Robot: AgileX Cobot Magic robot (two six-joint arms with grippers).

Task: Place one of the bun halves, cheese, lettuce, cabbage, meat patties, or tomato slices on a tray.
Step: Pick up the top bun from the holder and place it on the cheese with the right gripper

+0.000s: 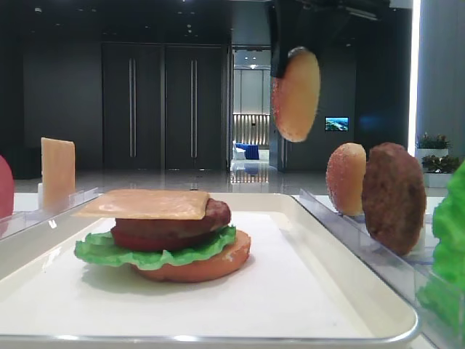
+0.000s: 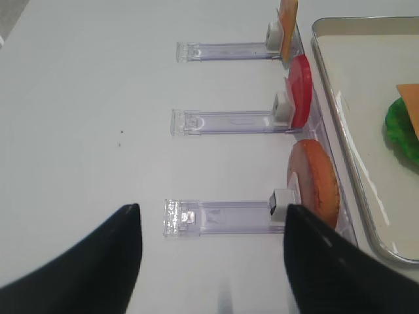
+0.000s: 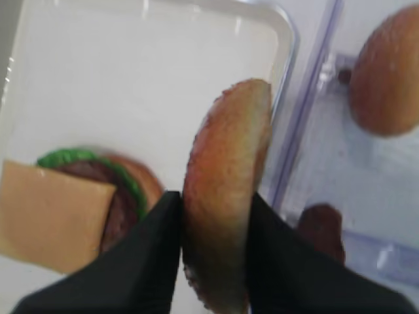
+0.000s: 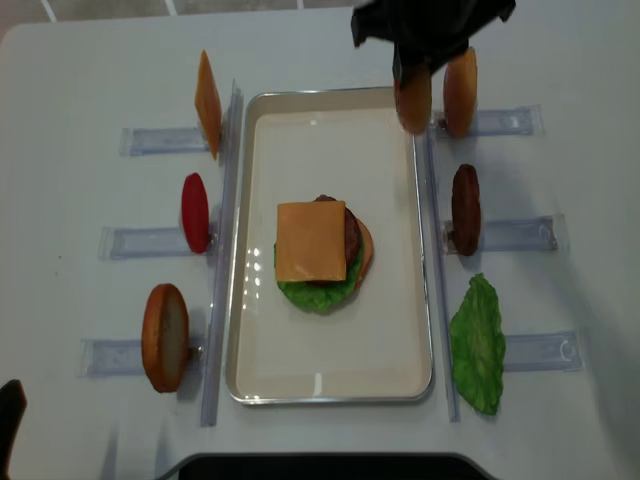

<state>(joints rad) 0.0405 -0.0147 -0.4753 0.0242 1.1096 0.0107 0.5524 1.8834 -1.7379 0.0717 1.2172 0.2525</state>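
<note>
Right gripper [image 3: 213,216]: black fingers clamped on a bun half [image 3: 226,190], held on edge, above the far right corner of the tray [image 4: 330,385]. Right wrist view shows the grip; low exterior view shows the bun hanging high in the air, speckled crust, tan dome

Overhead view only: full layout. Tray white, glossy raised rim, rounded corners. Mid-tray a stack: bun base, ruffled green lettuce [image 4: 315,293], dark patty [image 4: 350,232], smooth square cheese slice [image 4: 311,240] on top

Right racks: second bun half [image 4: 460,92] upright, rough brown meat patty [image 4: 465,210], loose lettuce leaf [image 4: 478,345]

Left racks, clear plastic: upright cheese [image 4: 207,103], smooth red tomato slice [image 4: 195,212], another bun [image 4: 165,337]

Left wrist view: left gripper [image 2: 209,252] with black fingers spread wide, empty, above the bare table [image 2: 85,98] beside the nearest rack [image 2: 222,216]
</note>
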